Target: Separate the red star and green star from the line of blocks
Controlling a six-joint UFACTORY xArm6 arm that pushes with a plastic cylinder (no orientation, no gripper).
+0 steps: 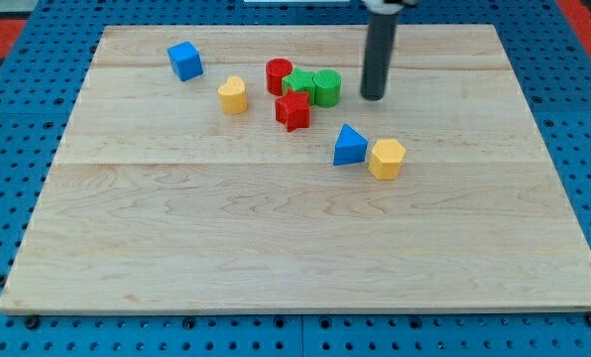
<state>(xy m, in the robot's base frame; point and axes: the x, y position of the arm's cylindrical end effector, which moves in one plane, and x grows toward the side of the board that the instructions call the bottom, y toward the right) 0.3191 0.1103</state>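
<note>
The red star (293, 110) lies just below a tight cluster in the upper middle of the board. The green star (299, 83) sits in that cluster, between the red cylinder (279, 75) on its left and the green cylinder (326, 87) on its right. The red star touches or nearly touches the green star from below. My tip (373, 97) rests on the board to the right of the green cylinder, a short gap away from it.
A yellow block (233, 95) lies left of the red star. A blue cube (185, 60) sits at the upper left. A blue triangle (349, 146) and a yellow hexagon (387, 159) lie together below my tip. The wooden board (295, 258) ends in blue pegboard on all sides.
</note>
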